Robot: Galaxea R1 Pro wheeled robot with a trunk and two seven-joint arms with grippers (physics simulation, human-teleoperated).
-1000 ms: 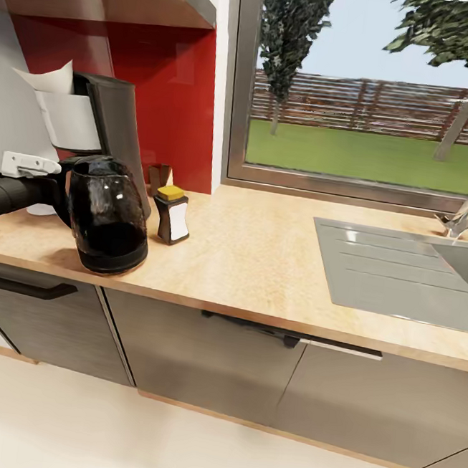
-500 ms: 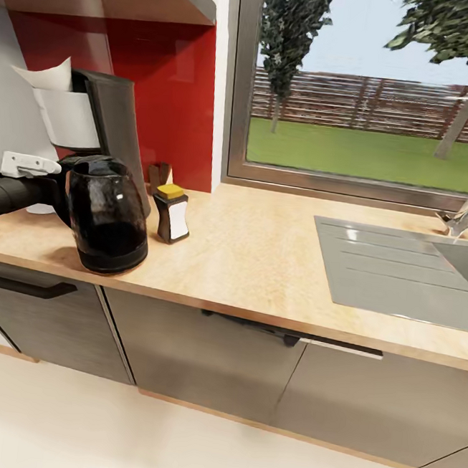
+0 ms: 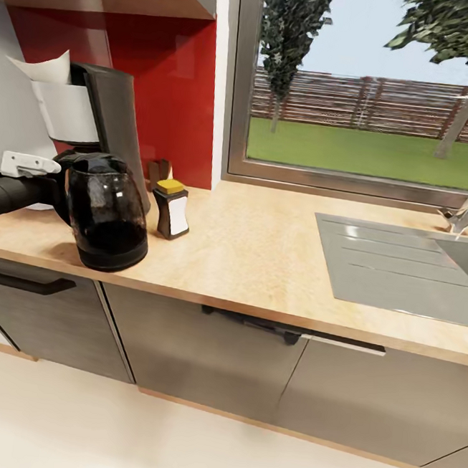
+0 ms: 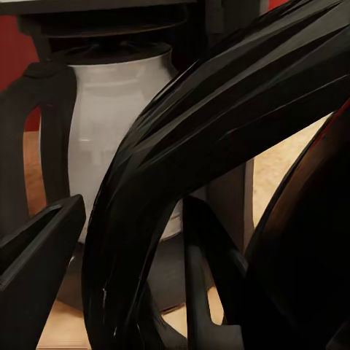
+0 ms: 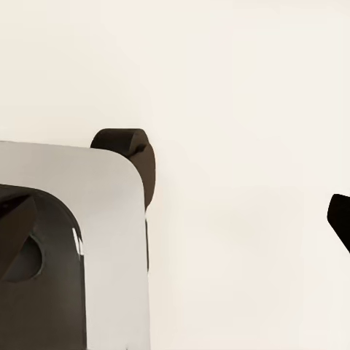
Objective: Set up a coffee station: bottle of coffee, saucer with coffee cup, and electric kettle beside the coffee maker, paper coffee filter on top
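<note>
Electric kettle (image 3: 108, 213) on countertop (image 3: 261, 251) before coffee maker (image 3: 94, 129), bottle of coffee (image 3: 172, 209) just right, sink (image 3: 403, 270) far right.

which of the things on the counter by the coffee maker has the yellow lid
The small bottle of coffee, standing right of the electric kettle. Its cap is yellow and its label white, while the kettle and coffee maker are dark.

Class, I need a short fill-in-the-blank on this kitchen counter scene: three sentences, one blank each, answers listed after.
1. The black kettle stands on the ____.
2. The paper filter sits on top of the coffee ____.
3. The small bottle beside the kettle has a ____ cap.

Missing words: counter; maker; yellow
</note>
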